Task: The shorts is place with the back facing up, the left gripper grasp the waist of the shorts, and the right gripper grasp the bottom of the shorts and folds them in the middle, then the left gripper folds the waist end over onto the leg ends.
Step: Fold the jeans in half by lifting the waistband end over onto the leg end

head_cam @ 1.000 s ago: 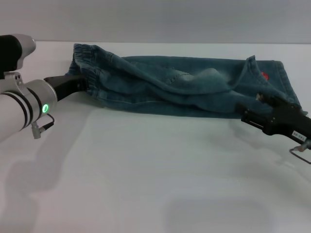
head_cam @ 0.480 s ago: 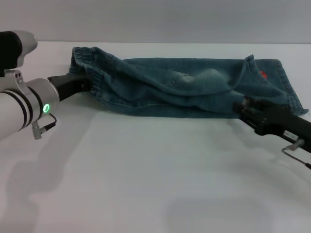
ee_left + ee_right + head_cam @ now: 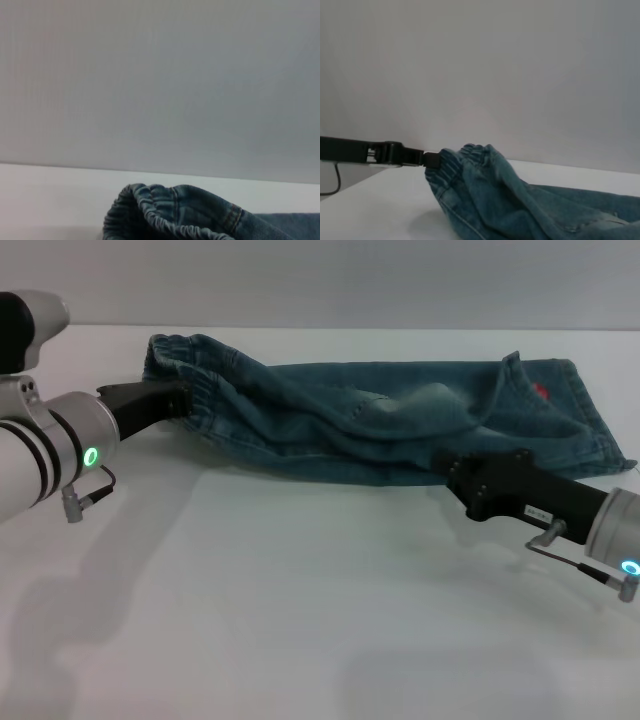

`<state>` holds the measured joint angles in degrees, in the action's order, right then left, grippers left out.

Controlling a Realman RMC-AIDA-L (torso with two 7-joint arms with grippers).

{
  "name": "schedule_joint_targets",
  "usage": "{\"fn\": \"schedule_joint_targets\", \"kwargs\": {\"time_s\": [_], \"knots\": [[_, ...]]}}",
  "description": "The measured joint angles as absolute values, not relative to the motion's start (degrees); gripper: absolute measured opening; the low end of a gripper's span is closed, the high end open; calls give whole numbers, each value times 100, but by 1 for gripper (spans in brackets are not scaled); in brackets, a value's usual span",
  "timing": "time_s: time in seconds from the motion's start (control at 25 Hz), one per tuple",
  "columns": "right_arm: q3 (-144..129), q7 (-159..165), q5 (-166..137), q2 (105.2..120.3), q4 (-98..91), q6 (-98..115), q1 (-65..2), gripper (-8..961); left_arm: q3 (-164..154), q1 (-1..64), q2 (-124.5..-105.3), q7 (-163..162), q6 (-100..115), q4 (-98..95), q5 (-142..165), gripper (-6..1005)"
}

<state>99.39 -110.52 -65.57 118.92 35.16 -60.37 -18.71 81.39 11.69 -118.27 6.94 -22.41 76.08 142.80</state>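
The blue denim shorts [image 3: 380, 420] lie folded lengthwise along the far side of the white table [image 3: 300, 590]. Their ruffled waist [image 3: 172, 358] is at the left and the leg ends [image 3: 600, 430] at the right. My left gripper [image 3: 185, 398], on the green-lit arm, is shut on the waist's near edge. The right wrist view shows that left gripper [image 3: 431, 159] pinching the gathered waist [image 3: 465, 157]. In the left wrist view the waist [image 3: 160, 215] shows close up. My right gripper [image 3: 452, 475], on the blue-lit arm, sits low against the near folded edge, right of the middle.
A small red print [image 3: 541, 393] shows near the leg ends. White table stretches in front of the shorts toward me. A pale wall [image 3: 320, 280] rises behind the table's far edge.
My right gripper has slid left along the near edge of the shorts, away from the leg ends. The left gripper has risen slightly, and the waist has hardly moved.
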Motion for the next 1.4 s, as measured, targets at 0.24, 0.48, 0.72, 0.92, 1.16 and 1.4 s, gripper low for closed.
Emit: {"fn": "schedule_joint_targets", "kwargs": {"time_s": [0.24, 0.48, 0.72, 0.92, 1.16, 1.4], "knots": [[9842, -11056, -6558, 11889, 3502, -5951, -2016, 19, 8138, 1010, -11814, 694, -2280, 7835, 14287, 32], [9819, -11074, -6557, 11877, 3505, -5687, -2202, 0, 8138, 953, -11804, 702, -2308, 7912, 14291, 32], [9757, -11085, -6557, 11887, 3475, -5397, -2413, 0, 8166, 835, -11803, 733, -2334, 8088, 14292, 32], [9518, -11092, -6522, 11904, 3462, -5222, -2503, 0, 8180, 807, -11803, 738, -2367, 8144, 14292, 32], [9413, -11092, -6495, 11914, 3337, -5011, -2514, -1, 8184, 848, -11804, 739, -2412, 8138, 14291, 32], [9430, -11197, -6495, 11905, 3102, -4593, -2612, -1, 8192, 842, -11804, 736, -2412, 8147, 14286, 33]]}}
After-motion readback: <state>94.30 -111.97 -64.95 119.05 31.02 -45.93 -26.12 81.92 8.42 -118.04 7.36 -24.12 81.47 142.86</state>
